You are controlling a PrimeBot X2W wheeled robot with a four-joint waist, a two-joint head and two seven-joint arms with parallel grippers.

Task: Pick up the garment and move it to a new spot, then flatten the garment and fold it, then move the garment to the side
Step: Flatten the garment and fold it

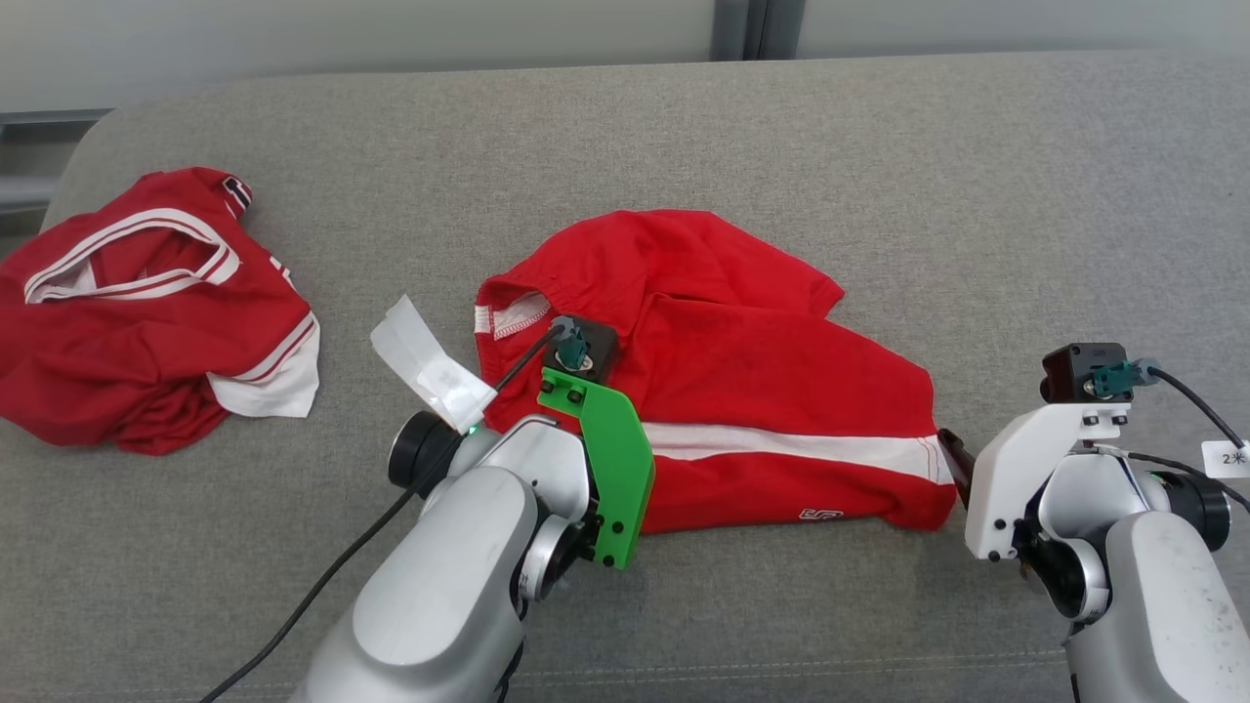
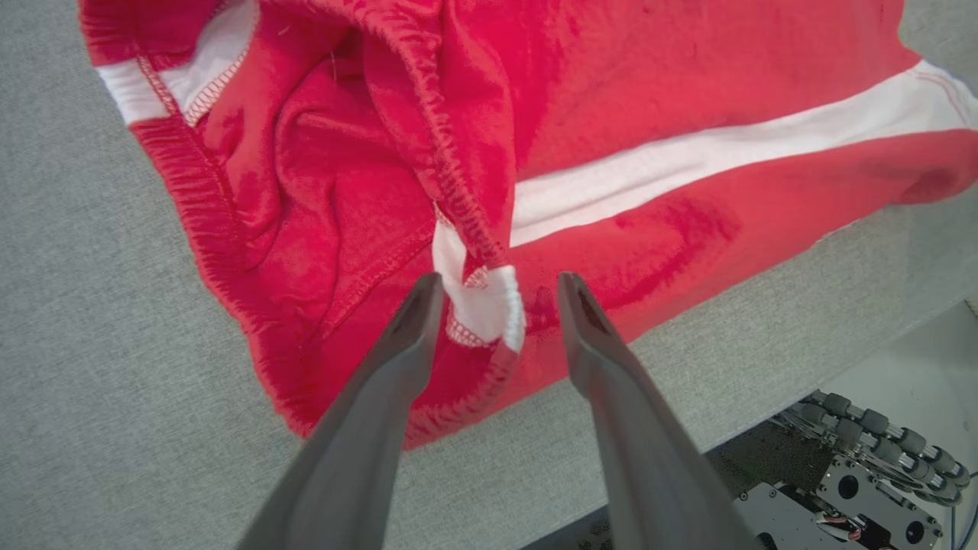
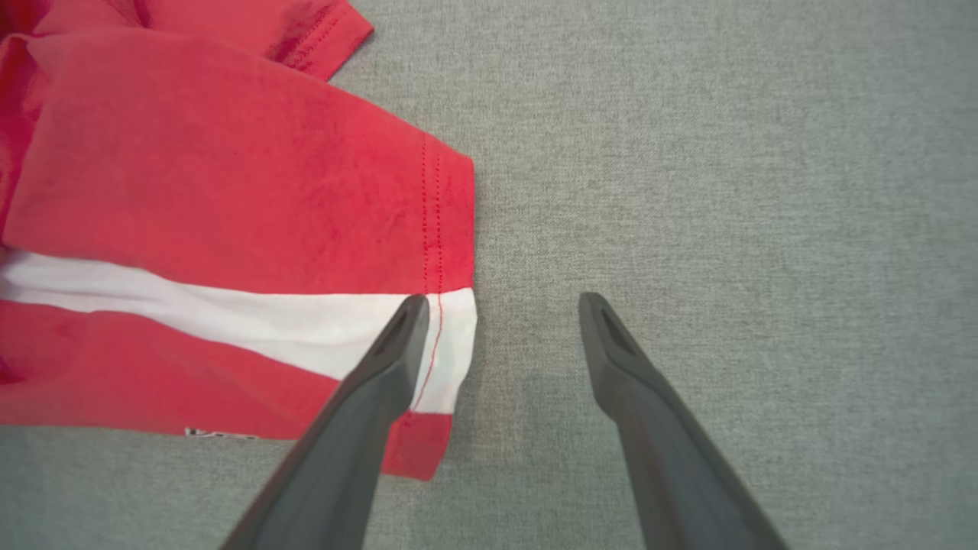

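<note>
Here, both spread: left gripper (image 2: 497,284) straddling the red garment (image 1: 762,371) at its waistband, right gripper (image 3: 500,305) at its hem.

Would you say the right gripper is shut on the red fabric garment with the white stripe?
No, the right gripper is open: one finger over the red garment, one over grey upholstery.

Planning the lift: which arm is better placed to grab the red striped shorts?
Left, probably. The left gripper, open, straddles the red striped shorts at the white waistband end; the right gripper sits at the hem, one finger over grey upholstery.
</note>
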